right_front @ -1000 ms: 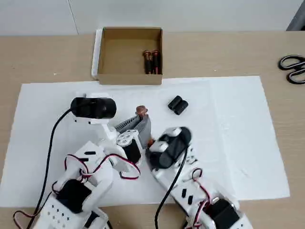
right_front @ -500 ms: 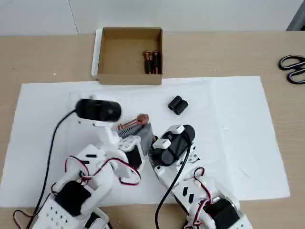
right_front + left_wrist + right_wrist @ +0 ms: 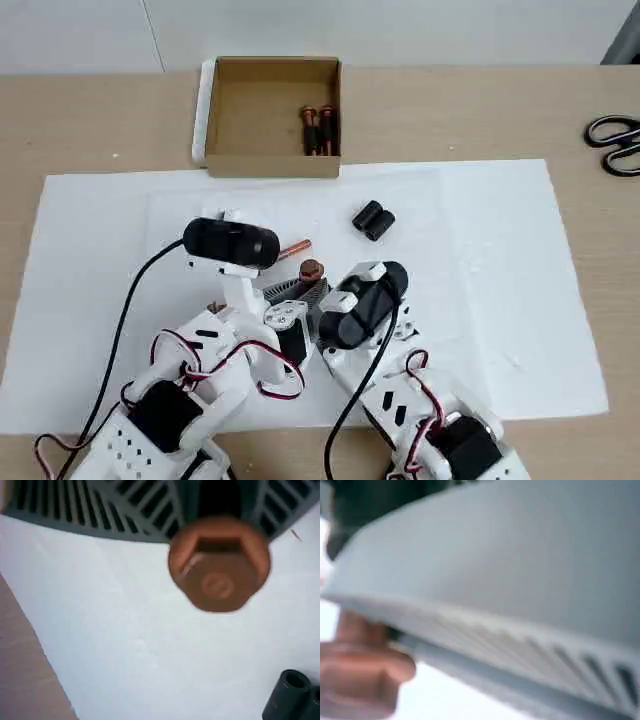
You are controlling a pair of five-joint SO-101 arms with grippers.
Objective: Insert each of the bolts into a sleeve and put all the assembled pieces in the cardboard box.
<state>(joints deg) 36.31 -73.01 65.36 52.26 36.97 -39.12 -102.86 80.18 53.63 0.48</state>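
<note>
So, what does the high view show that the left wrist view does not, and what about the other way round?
High view, not the left wrist view: the cardboard box with two assembled pieces inside, the scissors, and the bodies of both arms with their cables.
Left wrist view, not the high view: a close, face-on look at the hexagonal head of the bolt, with grey ribbed gripper parts right behind it.
Both: the copper bolt and the black sleeves lying on the white paper.
</note>
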